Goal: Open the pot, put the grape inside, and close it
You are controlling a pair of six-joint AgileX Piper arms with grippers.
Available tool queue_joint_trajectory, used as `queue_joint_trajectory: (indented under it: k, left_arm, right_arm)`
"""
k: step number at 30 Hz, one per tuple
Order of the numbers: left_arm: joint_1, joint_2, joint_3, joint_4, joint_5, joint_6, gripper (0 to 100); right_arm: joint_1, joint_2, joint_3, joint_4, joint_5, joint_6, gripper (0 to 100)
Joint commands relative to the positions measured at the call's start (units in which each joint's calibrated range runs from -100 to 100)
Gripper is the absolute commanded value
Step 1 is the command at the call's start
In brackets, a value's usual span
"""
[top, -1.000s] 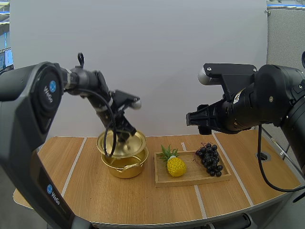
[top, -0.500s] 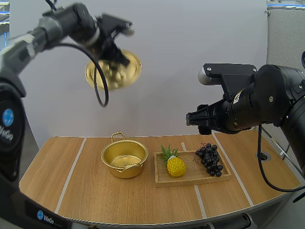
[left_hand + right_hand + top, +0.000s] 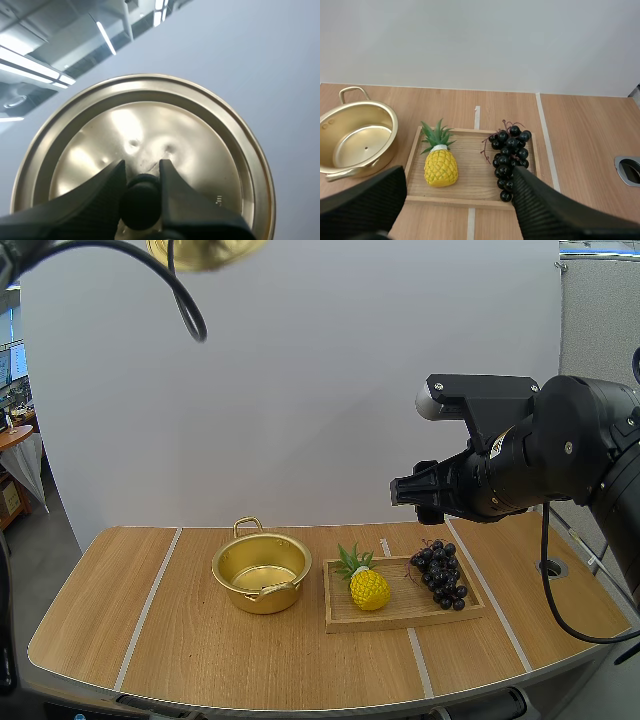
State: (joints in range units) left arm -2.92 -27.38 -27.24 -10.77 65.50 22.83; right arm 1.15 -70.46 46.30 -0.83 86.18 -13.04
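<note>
The gold pot (image 3: 262, 573) stands open on the table, left of a wooden tray (image 3: 400, 616). A dark bunch of grapes (image 3: 440, 575) lies on the tray's right half. The gold lid (image 3: 205, 250) hangs high above the table's left side. In the left wrist view my left gripper (image 3: 141, 185) is shut on the black knob of the lid (image 3: 200, 150), seen from its handle side. My right gripper (image 3: 415, 490) hovers above the tray. In the right wrist view its fingers (image 3: 545, 210) stand wide apart, over the grapes (image 3: 510, 155), the tray (image 3: 470, 197) and the pot (image 3: 355, 140).
A yellow toy pineapple (image 3: 368, 587) lies on the tray's left half, between pot and grapes, pineapple (image 3: 440, 165) upright in the right wrist view. A round metal hole (image 3: 551, 567) sits in the tabletop at the far right. Bare wood spreads left of and in front of the pot.
My left arm has carried the lid from just over the pot straight up, nearly out of the high view. The pot now stands uncovered. The right arm has stayed put.
</note>
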Motion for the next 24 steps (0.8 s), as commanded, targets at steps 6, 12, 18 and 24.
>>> queue_joint_trajectory:
  k: [6, 12, 18, 24]
  left_arm:
    - [-0.16, -0.72, -4.98, 2.06, -11.8, -0.57, 0]
    - [-0.16, -0.72, -4.98, 2.06, -11.8, -0.57, 0]
    - [-0.16, -0.72, -4.98, 2.06, -11.8, -0.57, 0]
    - [-0.16, -0.72, -4.98, 2.06, -11.8, -0.57, 0]
  right_arm:
    - [-0.21, 0.05, -0.6, -0.26, -1.45, -0.74, 100]
    - [-0.21, 6.29, -0.6, -4.05, -4.4, 1.61, 100]
    - [-0.21, 16.67, -0.76, -5.16, -12.79, 2.26, 100]
    - [-0.21, 25.95, -0.76, -5.16, -16.85, 2.26, 100]
